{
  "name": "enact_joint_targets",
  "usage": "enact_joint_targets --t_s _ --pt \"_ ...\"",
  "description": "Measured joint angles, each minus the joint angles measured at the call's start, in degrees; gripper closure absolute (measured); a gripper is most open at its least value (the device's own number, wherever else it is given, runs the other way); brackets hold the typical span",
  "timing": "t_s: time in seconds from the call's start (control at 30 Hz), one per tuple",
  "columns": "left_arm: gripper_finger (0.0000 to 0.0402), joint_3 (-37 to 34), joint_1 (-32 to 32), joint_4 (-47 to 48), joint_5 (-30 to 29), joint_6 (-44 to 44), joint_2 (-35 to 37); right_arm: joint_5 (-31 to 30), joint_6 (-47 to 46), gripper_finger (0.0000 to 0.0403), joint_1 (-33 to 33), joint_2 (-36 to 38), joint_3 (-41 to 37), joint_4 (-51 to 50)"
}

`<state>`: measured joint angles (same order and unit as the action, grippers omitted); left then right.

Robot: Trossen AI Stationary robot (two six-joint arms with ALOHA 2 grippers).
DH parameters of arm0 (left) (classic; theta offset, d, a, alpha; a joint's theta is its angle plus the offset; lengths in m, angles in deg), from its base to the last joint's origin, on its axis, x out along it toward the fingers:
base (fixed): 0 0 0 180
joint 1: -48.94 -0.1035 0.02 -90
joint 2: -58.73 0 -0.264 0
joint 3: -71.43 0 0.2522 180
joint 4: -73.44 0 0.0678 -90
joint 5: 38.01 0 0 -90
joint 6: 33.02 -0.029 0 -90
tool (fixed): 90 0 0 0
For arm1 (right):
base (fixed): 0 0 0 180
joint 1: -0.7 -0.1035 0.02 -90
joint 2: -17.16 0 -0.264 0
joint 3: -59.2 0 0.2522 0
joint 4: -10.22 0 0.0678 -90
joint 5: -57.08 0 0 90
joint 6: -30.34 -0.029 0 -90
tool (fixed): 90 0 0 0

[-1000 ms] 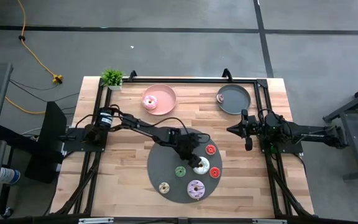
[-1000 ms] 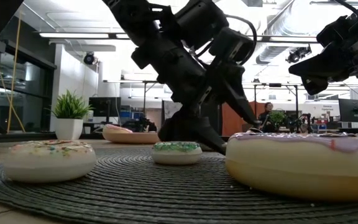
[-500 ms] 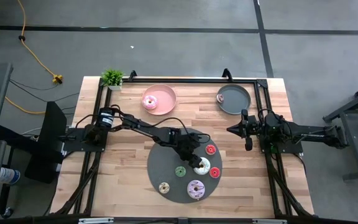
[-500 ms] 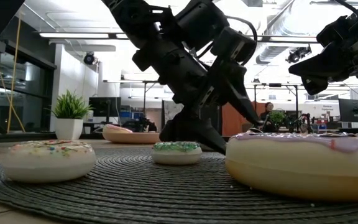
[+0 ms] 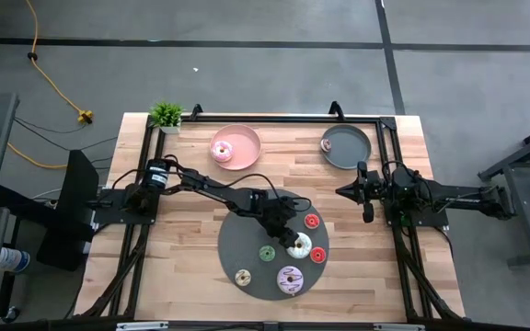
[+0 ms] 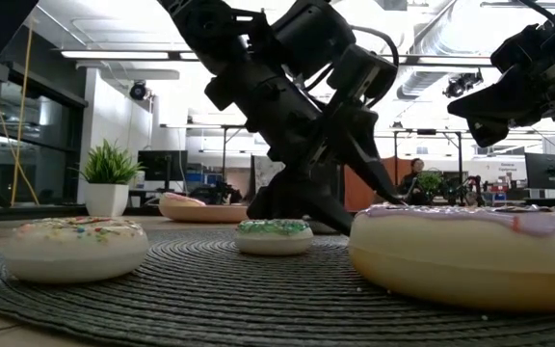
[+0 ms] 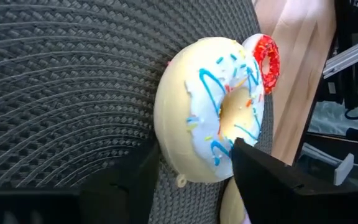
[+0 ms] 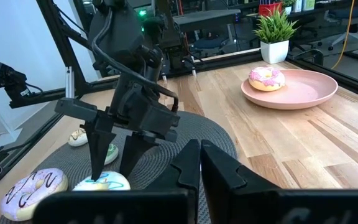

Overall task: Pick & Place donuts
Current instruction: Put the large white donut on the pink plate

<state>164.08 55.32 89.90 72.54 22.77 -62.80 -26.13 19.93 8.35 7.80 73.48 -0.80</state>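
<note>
On the big dark grey disc [image 5: 247, 230] lie several donuts: a white-frosted one [image 5: 297, 245], two red [image 5: 311, 221] [image 5: 317, 255], a green [image 5: 267, 253], a cream [image 5: 243, 277] and a purple-frosted one [image 5: 290, 279]. My left gripper [image 7: 191, 168] is open and stands low over the white-frosted donut [image 7: 213, 112], straddling one side of its ring. A pink donut [image 5: 222, 148] rests in the pink plate [image 5: 247, 138], and a small brown one [image 5: 328, 144] in the grey plate [image 5: 352, 152]. My right gripper [image 8: 201, 165] is shut and waits above the table's right side. My left gripper comes at the white-frosted donut from above, slanting down. One finger [image 7: 247, 162] stands at the hole's edge [image 7: 229, 127], the other [image 7: 138, 180] outside the ring's outer wall [image 7: 163, 124]. The donut lies on the disc. Whether the fingers touch it cannot be told.
A small potted plant [image 5: 166, 115] stands at the table's far left corner. A black rail frame [image 5: 274, 119] runs along the table's far edge and sides. Bare wood lies between the disc and the two plates. In the low view the purple-frosted donut [image 6: 470, 251] hides the left gripper's fingertips.
My left gripper has closed a little over the white-frosted donut. The donuts lie where they were, and the right arm has kept still.
</note>
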Motion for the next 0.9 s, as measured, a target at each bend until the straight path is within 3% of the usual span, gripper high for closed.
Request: enact_joint_targets --t_s 0.57,0.9 --pt "0.0362 0.0 0.0 0.44 -0.6 -1.33 0.07 0.0 0.0 0.0395 0.01 0.0 0.02 0.0" --pt "0.0389 0.0 0.0 0.43 -0.68 -1.33 0.51 0.0 0.0 0.0395 -0.01 0.0 0.02 0.01"
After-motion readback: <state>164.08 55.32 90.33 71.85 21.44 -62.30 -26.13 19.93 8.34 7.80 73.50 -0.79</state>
